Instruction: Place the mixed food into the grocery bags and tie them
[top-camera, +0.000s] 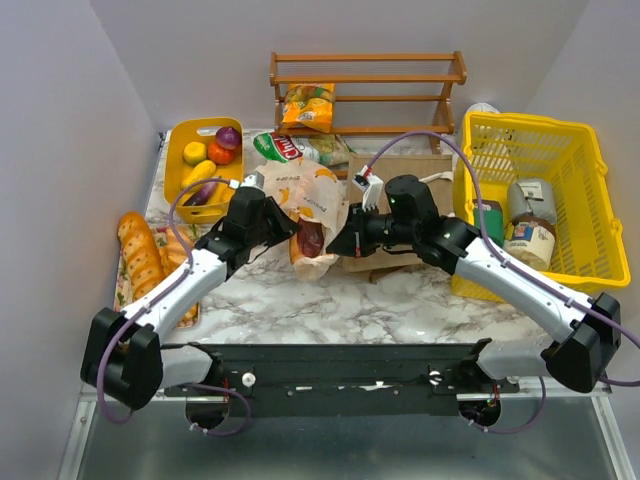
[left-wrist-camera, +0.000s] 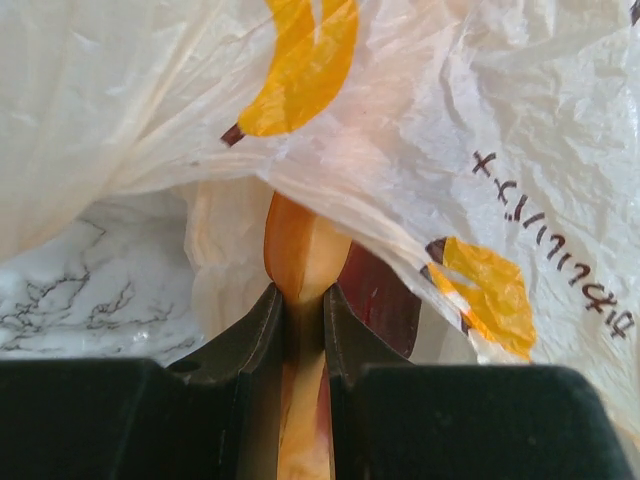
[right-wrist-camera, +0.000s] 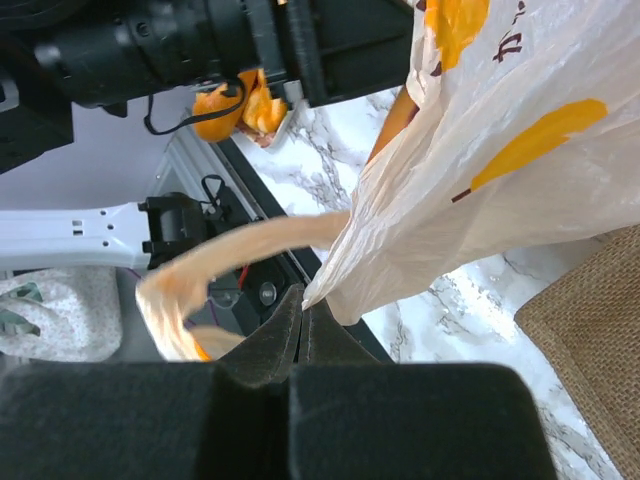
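The top camera looks down from above and behind the arm bases (top-camera: 125, 365) over the whole marble table (top-camera: 340, 300). Each wrist camera faces forward, very close to the peach plastic carrier bag (left-wrist-camera: 450, 120), which all three views share.

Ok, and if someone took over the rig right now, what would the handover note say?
Left gripper: shut on an orange food item in the bag's mouth.
Right gripper: shut, pinching the bag's edge beside the free loop.
Things: the bag sits mid-table between the arms, with a dark red item inside. The tote lies beside it. The green packet lies behind the bag, not bagged.
Done: some food is bagged, and the bag is gripped on one side.
Left: bag the rest of the food and tie both bags. No knot is visible yet.
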